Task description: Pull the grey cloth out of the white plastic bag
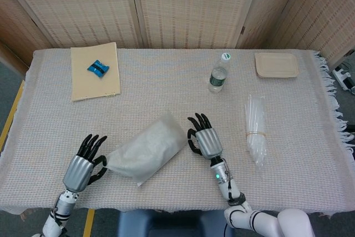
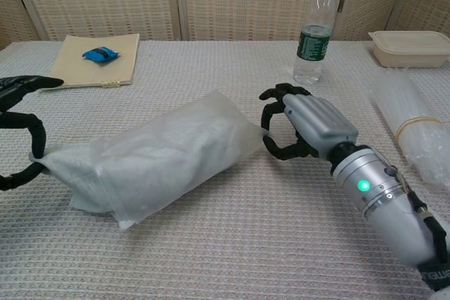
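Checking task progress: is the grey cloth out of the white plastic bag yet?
Not yet. The white plastic bag lies bulging on the table, pinched at one end by the right hand; the left hand pinches the cloth's end, which shows outside it.

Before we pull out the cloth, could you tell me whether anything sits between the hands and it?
Not for the left hand: the cloth's end sticks out of the bag. The left hand pinches that end; the right hand holds the bag.
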